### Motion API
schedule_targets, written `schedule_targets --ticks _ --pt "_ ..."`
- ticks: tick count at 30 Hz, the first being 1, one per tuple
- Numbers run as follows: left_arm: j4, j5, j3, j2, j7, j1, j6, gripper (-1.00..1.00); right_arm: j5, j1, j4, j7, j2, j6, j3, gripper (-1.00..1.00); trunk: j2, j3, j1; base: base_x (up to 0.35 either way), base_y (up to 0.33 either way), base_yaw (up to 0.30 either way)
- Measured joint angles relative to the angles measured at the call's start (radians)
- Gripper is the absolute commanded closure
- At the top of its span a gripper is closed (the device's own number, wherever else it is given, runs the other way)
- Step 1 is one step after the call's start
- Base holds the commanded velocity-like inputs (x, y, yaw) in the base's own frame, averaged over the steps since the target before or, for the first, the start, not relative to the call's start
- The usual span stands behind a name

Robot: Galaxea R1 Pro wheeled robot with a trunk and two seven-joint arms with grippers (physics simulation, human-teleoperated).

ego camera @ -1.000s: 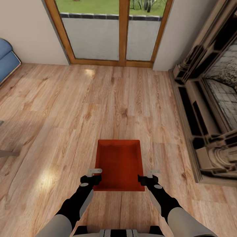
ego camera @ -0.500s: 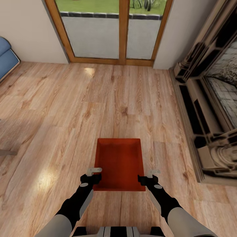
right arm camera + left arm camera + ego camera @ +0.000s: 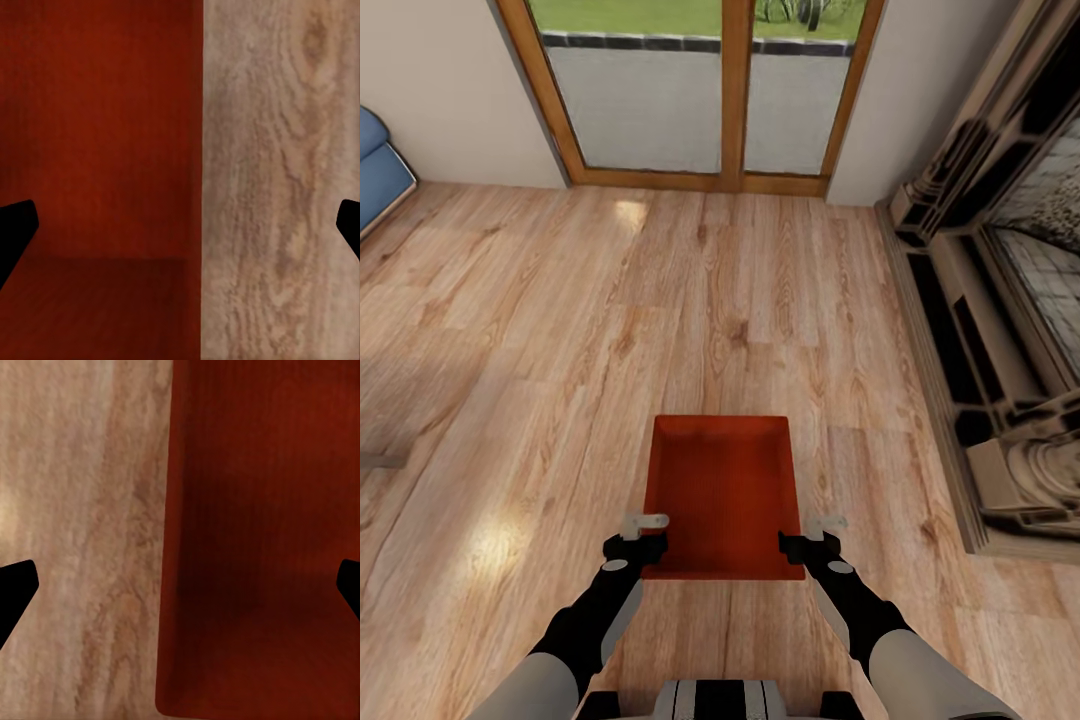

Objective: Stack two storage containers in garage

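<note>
The red bin [image 3: 724, 495] sits square in front of the robot on the wood floor [image 3: 560, 330], long side running away from it, roughly midway between the sofa side and the fireplace side of the room. The left pincer [image 3: 644, 528] is at the bin's near left corner and the right pincer [image 3: 821, 530] at its near right corner. In each wrist view the two dark fingertips stand far apart at the picture's edges with the bin's side wall between them, so both pincers look spread wide and straddling a wall rather than clenched on it; whether either pad touches the rim I cannot tell.

To my eye the step is taking hold of the bin for the carry. Done well, both pincers would close on the two long walls together and at matching spots, so the bin comes up level instead of twisting. The grip points are near the robot's end, so the far end may droop; a firm, even squeeze before any lift seems wise.

For room, the floor ahead is open right up to the glass doors [image 3: 710, 90]. The stone fireplace [image 3: 1000, 330] runs close along the right, its plinth edge near the bin's right side, so turning that way is tight. The left is freer, with the blue sofa [image 3: 378, 165] well off in the far left corner.
</note>
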Motion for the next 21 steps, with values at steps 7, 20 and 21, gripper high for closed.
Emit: schedule_targets --ticks 7,20,21 --pt "0.000 -0.003 0.000 0.000 0.001 0.000 -0.006 -1.00 0.000 0.000 0.000 0.000 0.000 0.002 0.000 -1.00 -0.028 -0.013 0.015 0.000 0.000 0.000" --pt "-0.010 -0.005 -0.002 -0.001 0.003 0.000 -0.008 -1.00 0.000 0.000 0.000 0.000 0.000 0.001 0.000 -1.00 -0.028 -0.013 0.015 0.000 0.000 0.000" --pt "-0.009 -0.005 -0.002 -0.002 0.003 0.000 -0.008 -1.00 0.000 0.000 0.000 0.000 0.000 0.001 0.000 -1.00 -0.028 -0.013 0.015 0.049 0.000 0.000"
